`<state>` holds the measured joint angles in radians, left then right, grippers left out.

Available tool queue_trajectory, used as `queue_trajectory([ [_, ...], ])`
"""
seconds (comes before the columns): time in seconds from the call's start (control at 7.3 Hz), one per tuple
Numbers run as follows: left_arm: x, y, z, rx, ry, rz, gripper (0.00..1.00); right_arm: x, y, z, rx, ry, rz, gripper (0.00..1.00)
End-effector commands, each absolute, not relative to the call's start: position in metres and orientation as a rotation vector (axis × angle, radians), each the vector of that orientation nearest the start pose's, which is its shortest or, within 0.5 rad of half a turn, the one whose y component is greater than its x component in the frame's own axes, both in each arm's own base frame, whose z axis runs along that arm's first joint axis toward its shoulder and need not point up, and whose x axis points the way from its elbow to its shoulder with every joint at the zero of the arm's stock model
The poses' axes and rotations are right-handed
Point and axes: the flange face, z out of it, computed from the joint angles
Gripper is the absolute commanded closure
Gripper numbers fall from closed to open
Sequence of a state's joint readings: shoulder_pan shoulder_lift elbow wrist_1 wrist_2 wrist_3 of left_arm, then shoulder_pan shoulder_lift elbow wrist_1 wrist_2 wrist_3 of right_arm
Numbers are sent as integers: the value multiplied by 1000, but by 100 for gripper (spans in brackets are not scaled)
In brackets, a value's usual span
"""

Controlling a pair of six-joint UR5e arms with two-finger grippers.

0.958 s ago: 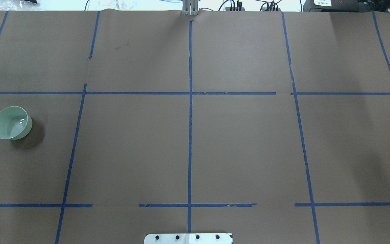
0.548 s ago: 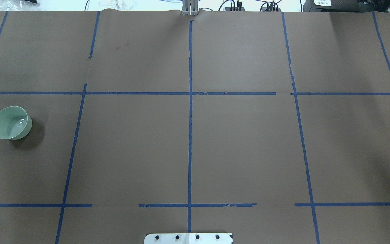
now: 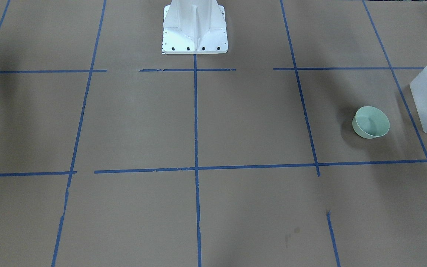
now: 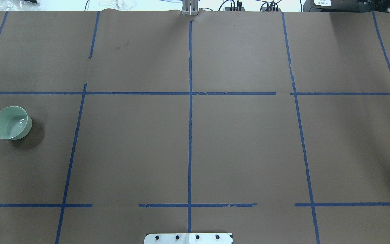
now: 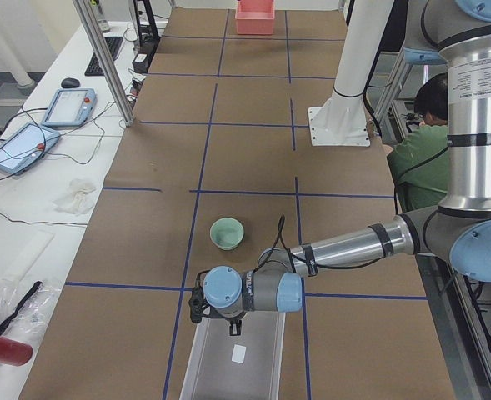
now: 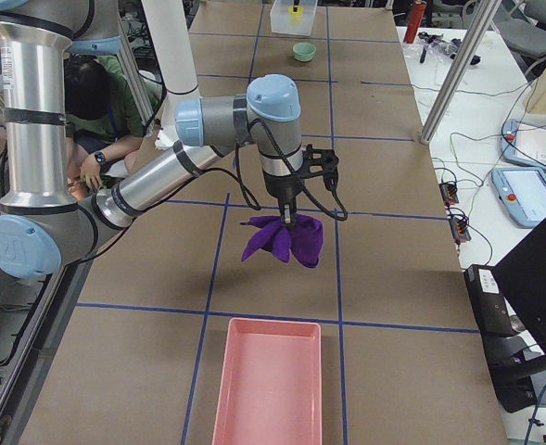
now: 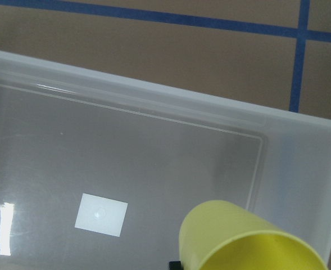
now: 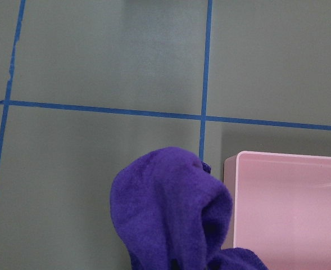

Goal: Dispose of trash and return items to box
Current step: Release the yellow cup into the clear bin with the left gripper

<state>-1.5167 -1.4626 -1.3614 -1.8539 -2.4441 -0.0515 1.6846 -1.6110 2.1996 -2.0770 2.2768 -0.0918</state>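
Cup (image 7: 249,239), yellow plastic, smooth tapered wall, low in L wrist cam. Over floor of box (image 7: 154,112) nr one rounded corner; resting there or held above, can't tell. In front cam, just a yellow smear behind frosted box wall, cut off by frame edge.

Box: translucent white, rectangular, at table end on robot's L. Small white label (image 7: 100,214) on floor, approx mid-box, blank as far as visible; no legible text.

L gripper (image 5: 233,327) right above box, nr end closest to bowl (image 5: 227,233). Fingers barely in sight in wrist cam, small in side cam, but closed on cup.

R gripper (image 6: 289,219) pointing straight down at opposite table end, w/ purple cloth (image 6: 282,239) bunched directly under tip. Closed on cloth, holding it up off table; no fingers in R wrist cam, only cloth folds. Cloth nr short end of pink tray (image 6: 268,380); in wrist cam overlapping tray corner.

Bowl pale green, upright, glossy inside, near box but apart from it.

Table (image 4: 249,142) under brown paper, blue tape lines (image 4: 190,135) in grid, torn in spots. White base plate (image 4: 188,238) w/ four dark bolts at near edge. Beyond far edge, dark device w/ white sticker (image 4: 322,2): some print, too small to read. Operator (image 5: 420,142) in green shirt seated behind robot.
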Motion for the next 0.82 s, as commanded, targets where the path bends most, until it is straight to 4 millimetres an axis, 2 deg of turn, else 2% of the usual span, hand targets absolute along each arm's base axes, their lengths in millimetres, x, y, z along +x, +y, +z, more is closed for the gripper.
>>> queue_trajectory([
  [0.0,-25,-429,777,-77,865,10,42,131,-401,452,151,-692,-11,100],
  [0.14,-25,-427,783,-58,857,23,34,135,-399,453,151,-692,-1,100],
  [0.41,-25,-427,780,-41,858,32,29,135,-399,453,151,-692,-1,100],
  [0.55,-25,-438,760,-5,859,44,13,136,-399,457,146,-693,3,100],
  [0.68,-25,-448,717,63,862,68,0,144,-400,467,144,-693,-5,100],
])
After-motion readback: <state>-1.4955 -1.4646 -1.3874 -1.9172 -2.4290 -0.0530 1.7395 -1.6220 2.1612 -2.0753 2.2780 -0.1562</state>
